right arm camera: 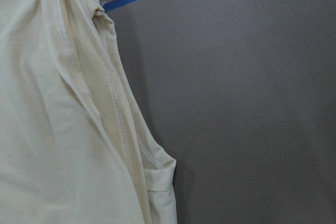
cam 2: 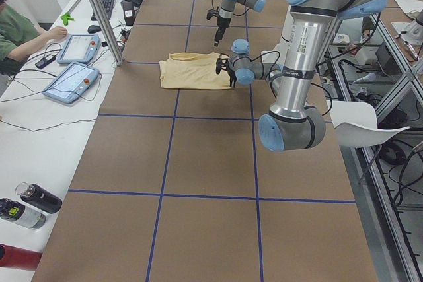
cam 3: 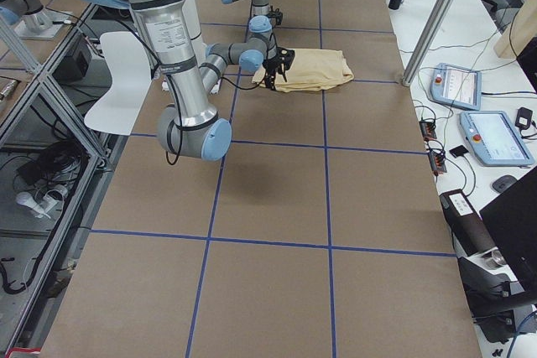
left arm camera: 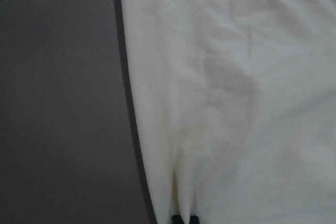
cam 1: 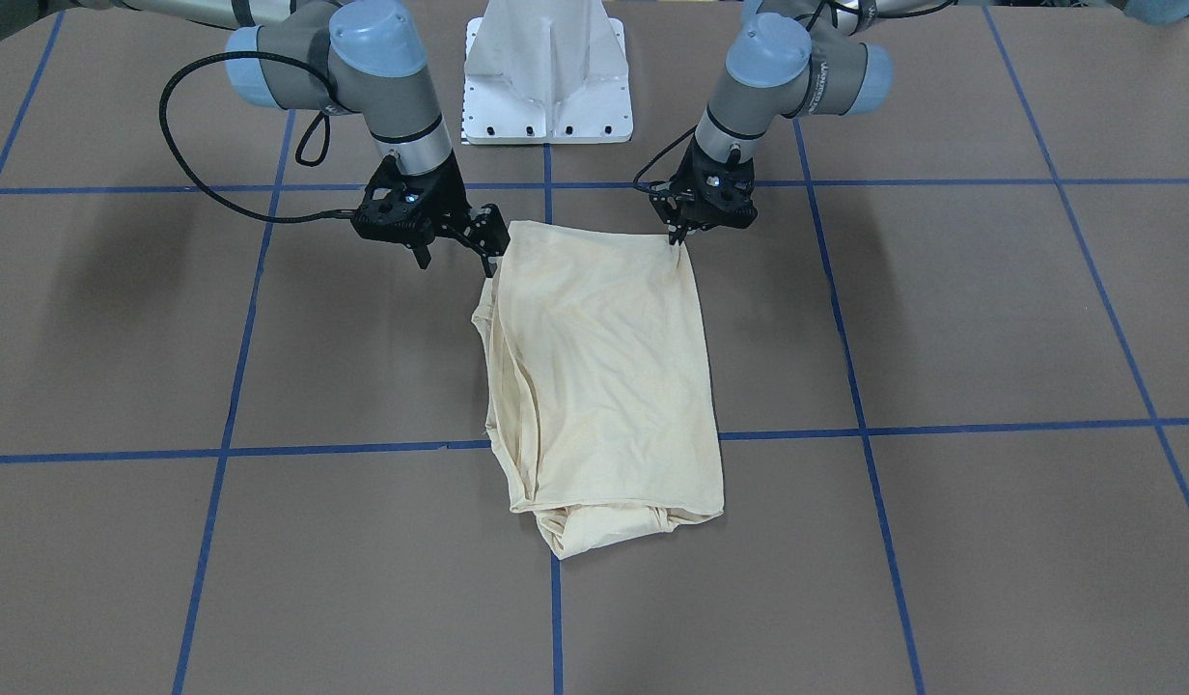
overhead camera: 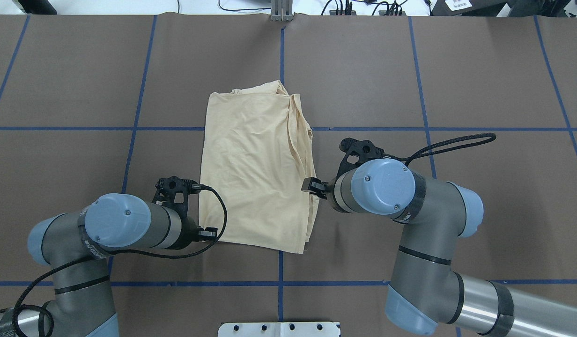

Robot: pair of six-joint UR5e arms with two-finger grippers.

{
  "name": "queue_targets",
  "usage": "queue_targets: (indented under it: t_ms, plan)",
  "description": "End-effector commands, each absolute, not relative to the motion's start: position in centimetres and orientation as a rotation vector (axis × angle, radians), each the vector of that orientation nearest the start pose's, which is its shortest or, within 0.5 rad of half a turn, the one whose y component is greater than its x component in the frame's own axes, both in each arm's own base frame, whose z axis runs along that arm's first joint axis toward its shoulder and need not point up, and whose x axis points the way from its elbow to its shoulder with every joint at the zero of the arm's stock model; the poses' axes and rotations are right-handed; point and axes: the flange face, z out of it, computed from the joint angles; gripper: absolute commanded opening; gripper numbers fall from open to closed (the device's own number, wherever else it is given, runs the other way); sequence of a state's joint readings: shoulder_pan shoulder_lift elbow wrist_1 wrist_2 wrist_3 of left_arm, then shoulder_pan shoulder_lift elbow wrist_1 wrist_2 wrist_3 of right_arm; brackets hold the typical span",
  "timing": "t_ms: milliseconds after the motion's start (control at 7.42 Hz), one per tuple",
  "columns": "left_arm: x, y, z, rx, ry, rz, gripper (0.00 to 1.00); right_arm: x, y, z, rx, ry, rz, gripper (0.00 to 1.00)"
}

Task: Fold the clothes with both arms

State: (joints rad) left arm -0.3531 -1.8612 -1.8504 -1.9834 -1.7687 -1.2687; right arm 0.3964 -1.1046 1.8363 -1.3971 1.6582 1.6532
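1. cream t-shirt (cam 1: 604,367) lay flat on the brown counter (cam 1: 990,319) as a narrow folded rectangle. its long axis ran straight out from the robot base, with the near short edge by the tools and the bunched end far out.
2. left tool (cam 1: 678,238) sat on the shirt's near-left corner, closed on a pinch of fabric. its wrist view showed the cloth puckering into the tips.
3. right tool (cam 1: 490,259) sat at the right long edge, a little out from the near-right corner, by the stacked hems. it was open, not gripping, and no tips showed in its wrist view.
4. key relation: the whole shirt lay ahead of both tools, away from the base, with one arm on each side and the left tool nearer the base.
5. judgement: the next fold probably carries the near edge outward along that axis. the two tools weren't level along the shirt, so the crease could come out skewed.
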Motion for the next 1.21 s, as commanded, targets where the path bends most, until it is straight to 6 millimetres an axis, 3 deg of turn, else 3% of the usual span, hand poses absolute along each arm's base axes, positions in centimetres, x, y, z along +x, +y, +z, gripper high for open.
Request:
queue_targets:
  t_ms: [0,270,404,539,944,1078]
  plan:
    - [51.3,-31.0,32.8,0.144,0.987,0.051,0.0,-54.2,-34.1,26.3,-0.026,-0.906,0.547,0.87]
    - [51.2,-31.0,32.7,0.145,0.99,0.051,0.0,-56.1,-32.7,26.7,-0.069,-0.893,0.657,0.68]
    - [51.2,-31.0,32.7,0.145,0.99,0.051,0.0,-57.7,-32.9,26.3,-0.077,-0.886,0.69,0.65]
    - [51.2,-31.0,32.7,0.145,0.99,0.051,0.0,-59.0,-33.3,25.7,-0.081,-0.883,0.702,0.63]
    - [51.1,-30.9,32.5,0.145,0.993,0.05,0.0,-59.6,-32.6,26.3,-0.077,-0.85,0.701,0.6]
    - [51.1,-30.9,32.5,0.145,0.993,0.05,0.0,-59.7,-32.6,25.6,-0.076,-0.828,0.704,0.6]
